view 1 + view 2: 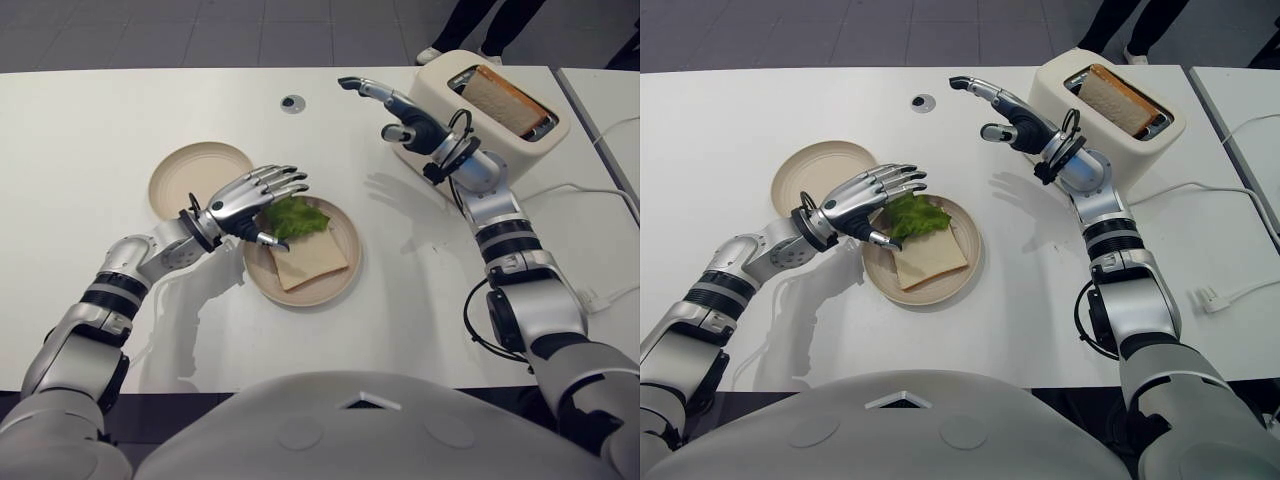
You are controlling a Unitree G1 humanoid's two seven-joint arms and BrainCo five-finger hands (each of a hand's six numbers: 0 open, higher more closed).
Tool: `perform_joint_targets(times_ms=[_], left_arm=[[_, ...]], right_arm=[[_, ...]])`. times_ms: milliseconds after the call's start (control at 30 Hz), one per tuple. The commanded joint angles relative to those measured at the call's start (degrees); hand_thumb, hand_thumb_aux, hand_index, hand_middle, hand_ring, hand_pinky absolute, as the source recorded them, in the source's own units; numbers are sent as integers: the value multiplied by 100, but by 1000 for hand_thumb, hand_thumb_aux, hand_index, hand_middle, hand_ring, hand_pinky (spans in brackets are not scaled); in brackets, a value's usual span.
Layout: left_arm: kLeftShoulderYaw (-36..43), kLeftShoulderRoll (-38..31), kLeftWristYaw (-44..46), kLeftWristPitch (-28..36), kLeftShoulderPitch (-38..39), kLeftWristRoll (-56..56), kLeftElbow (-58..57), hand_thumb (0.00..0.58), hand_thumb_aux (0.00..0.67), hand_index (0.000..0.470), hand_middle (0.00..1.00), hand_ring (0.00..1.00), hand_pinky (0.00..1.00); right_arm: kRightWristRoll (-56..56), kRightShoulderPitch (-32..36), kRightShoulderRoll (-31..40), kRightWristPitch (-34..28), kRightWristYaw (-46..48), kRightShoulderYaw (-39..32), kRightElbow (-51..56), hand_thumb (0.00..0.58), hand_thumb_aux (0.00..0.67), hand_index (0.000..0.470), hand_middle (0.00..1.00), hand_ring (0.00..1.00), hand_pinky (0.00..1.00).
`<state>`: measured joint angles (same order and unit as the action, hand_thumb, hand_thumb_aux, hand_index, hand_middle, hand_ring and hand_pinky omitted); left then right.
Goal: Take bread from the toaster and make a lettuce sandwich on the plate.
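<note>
Table (100, 120), white, before grey tiled floor (200, 30), bears plate (340, 282) with lettuce (298, 215) under spread left hand (250, 200), toaster (432, 78) beside spread right hand (405, 112)

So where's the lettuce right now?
The lettuce lies on the bread slice on the plate, mid-table, right beside the left hand.

- Left hand (245, 205): silver shells over the fingers (285, 180), with dark joints between them.
- Right hand (405, 120): dark palm and silver-backed fingers; thin black cables (463, 118) loop just behind.
- Forearms (505, 225) behind the fingers: silver casings with black bands.
</note>
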<state>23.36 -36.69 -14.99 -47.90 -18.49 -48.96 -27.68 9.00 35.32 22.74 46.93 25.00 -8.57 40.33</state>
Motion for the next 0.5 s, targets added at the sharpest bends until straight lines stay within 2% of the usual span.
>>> perform_joint_targets(times_ms=[33,67,100,333,500], left_arm=[[163,49,22,66,-76,-180,-157,505,428,300,0,0,0],[171,46,-26,38,-81,-196,-152,571,589,413,0,0,0],[162,39,-93,-3,-82,-204,-118,580,670,470,0,0,0],[31,5,-384,-328,-86,-71,129,580,670,470,0,0,0],[-133,-31,-181,-932,92,662,499,580,670,470,0,0,0]], right_arm=[[28,50,41,8,57,-37,30,0,0,0,0,0,0],[31,48,40,8,58,-37,27,0,0,0,0,0,0],[31,43,39,8,60,-39,17,0,0,0,0,0,0],[19,34,34,11,61,-35,3,0,0,0,0,0,0],[22,39,29,13,51,-33,6,0,0,0,0,0,0]])
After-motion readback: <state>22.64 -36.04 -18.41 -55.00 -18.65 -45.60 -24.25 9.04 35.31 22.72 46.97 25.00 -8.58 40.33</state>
